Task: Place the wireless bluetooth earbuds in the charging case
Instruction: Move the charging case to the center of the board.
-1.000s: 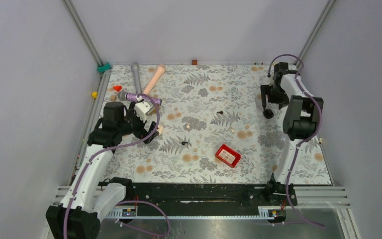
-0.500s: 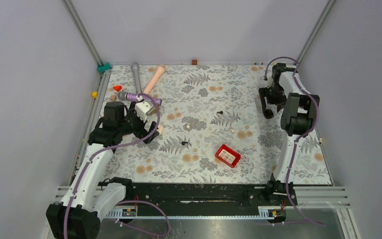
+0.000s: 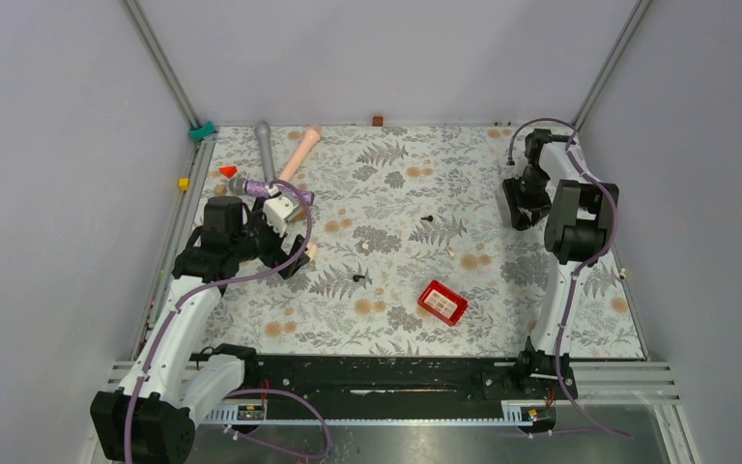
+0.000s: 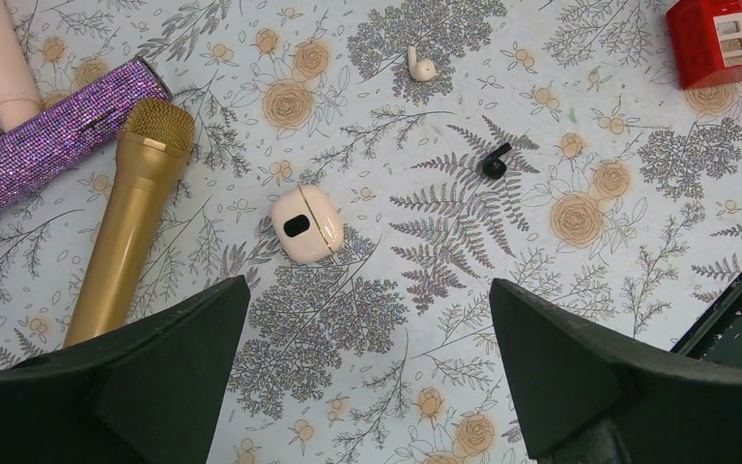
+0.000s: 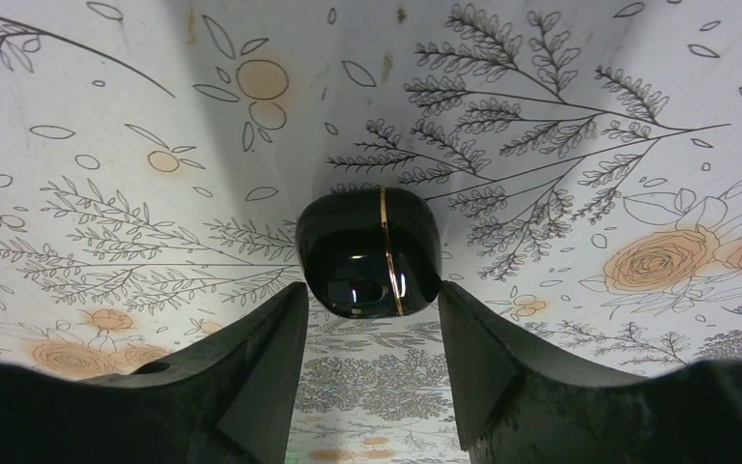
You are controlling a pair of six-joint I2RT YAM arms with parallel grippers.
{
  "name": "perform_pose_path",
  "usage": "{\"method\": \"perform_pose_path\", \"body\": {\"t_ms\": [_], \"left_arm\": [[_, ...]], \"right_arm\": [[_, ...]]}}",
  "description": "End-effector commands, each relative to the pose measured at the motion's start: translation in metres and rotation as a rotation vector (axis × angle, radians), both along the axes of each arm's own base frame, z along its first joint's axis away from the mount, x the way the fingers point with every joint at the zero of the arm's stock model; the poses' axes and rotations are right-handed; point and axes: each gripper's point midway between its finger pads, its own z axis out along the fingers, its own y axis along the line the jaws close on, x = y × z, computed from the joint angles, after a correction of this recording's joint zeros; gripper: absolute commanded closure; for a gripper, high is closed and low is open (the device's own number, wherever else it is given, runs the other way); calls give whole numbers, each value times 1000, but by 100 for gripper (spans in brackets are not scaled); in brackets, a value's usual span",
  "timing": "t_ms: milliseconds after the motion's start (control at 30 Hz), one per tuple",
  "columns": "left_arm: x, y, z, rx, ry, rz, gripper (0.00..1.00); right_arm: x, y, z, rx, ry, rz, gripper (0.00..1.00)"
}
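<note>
In the right wrist view a glossy black charging case point(image 5: 370, 249) with a thin gold seam lies on the floral cloth. My right gripper point(image 5: 372, 292) is shut on its near end, one fingertip pressing each side. My left gripper point(image 4: 367, 290) hangs wide open above the cloth with nothing between its fingers. Just beyond it lies a closed cream charging case point(image 4: 306, 224). Further off lie a white earbud point(image 4: 421, 68) and a black earbud point(image 4: 495, 164). From above, the right gripper point(image 3: 520, 201) covers the black case, and another black earbud point(image 3: 426, 218) lies mid-table.
A gold microphone point(image 4: 135, 217), a purple glitter microphone point(image 4: 48, 145) and a pink handle point(image 4: 0, 53) lie left of the cream case. A red box point(image 3: 442, 302) sits near the table's front middle. A small red cone point(image 3: 228, 171) stands by the left rail.
The right gripper has shifted slightly toward the front and its jaws have narrowed onto the black case. The left arm has barely moved and stays open.
</note>
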Motion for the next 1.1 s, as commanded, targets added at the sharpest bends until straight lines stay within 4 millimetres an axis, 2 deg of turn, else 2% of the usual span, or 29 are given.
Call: {"method": "perform_pose_path", "body": {"t_ms": [0, 167, 333, 567, 867, 1067], "left_arm": [[6, -2, 9, -11, -50, -18, 2], [5, -2, 9, -10, -51, -19, 2], [5, -2, 10, -10, -56, -17, 2], [4, -2, 11, -11, -63, -19, 2], [4, -2, 11, -13, -65, -21, 1], [4, -1, 11, -12, -65, -18, 1]], "right_arm": [[-3, 8, 15, -20, -5, 46, 41], [2, 10, 14, -63, -6, 64, 41], [9, 9, 14, -109, -12, 69, 35], [16, 9, 16, -124, -14, 65, 33], [17, 10, 16, -122, 13, 86, 35], [14, 15, 16, -126, 30, 124, 32]]}}
